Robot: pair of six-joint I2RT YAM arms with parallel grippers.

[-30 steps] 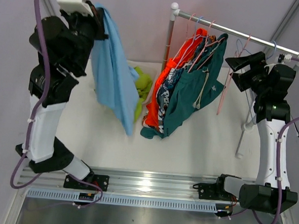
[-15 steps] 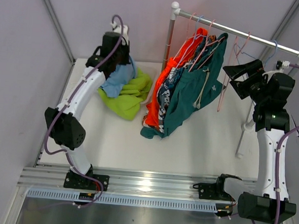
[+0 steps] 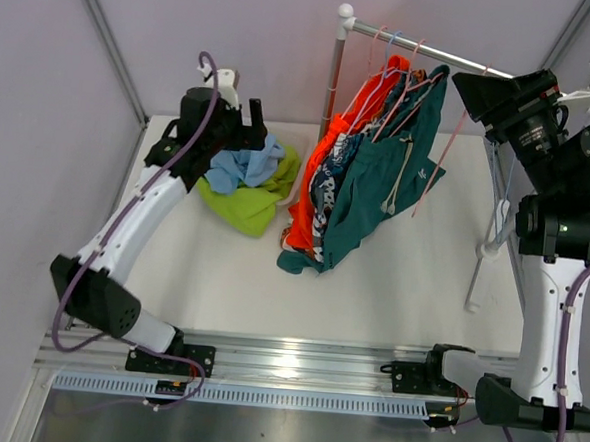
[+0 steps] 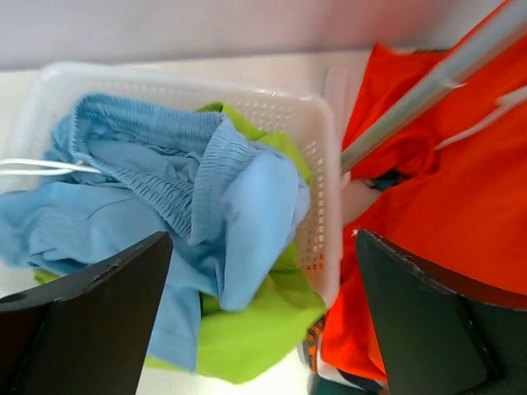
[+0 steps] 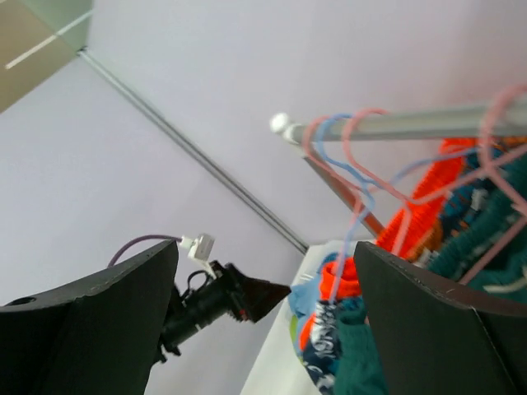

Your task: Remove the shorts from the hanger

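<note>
blue shorts (image 4: 206, 189) between spread left fingers (image 4: 90, 321), apparently untouched

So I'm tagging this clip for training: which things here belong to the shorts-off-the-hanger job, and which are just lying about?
Job: light blue shorts and lime green shorts, already off; orange shorts, printed shorts and dark teal shorts, hanging.
Just there: white basket, clothes rail, table.

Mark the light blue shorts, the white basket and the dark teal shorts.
light blue shorts (image 4: 247, 214), left wrist view, folded leg
white basket (image 4: 317, 197), left wrist view, perforated right wall
dark teal shorts (image 3: 361, 200), top view, front panel
</note>
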